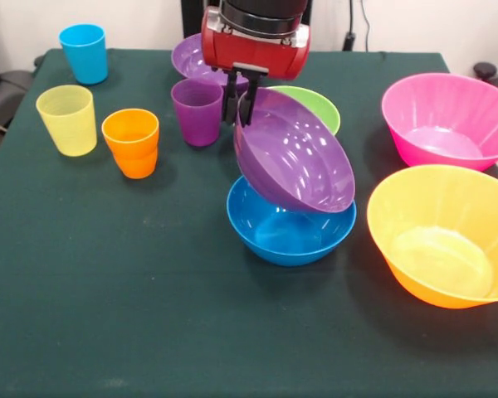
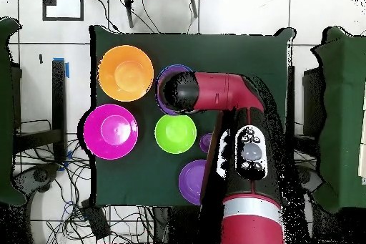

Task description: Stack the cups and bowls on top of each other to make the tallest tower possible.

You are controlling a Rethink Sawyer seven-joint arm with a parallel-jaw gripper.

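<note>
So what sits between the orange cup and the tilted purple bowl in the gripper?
In the front view, the purple cup stands between the orange cup and the tilted purple bowl, set a little farther back.

In the overhead view the arm (image 2: 236, 112) is covering the cups and most of the tilted purple bowl (image 2: 166, 76). In the front view, the right edge is cutting off the orange bowl (image 1: 448, 236) and pink bowl (image 1: 448, 120).

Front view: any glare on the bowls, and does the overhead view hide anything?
Front view: white ceiling-light glints on the tilted purple bowl in the hand, and inside the blue bowl; shadows are soft. Overhead view: the arm covers the purple bowl and blue bowl almost entirely, and most cups.
</note>
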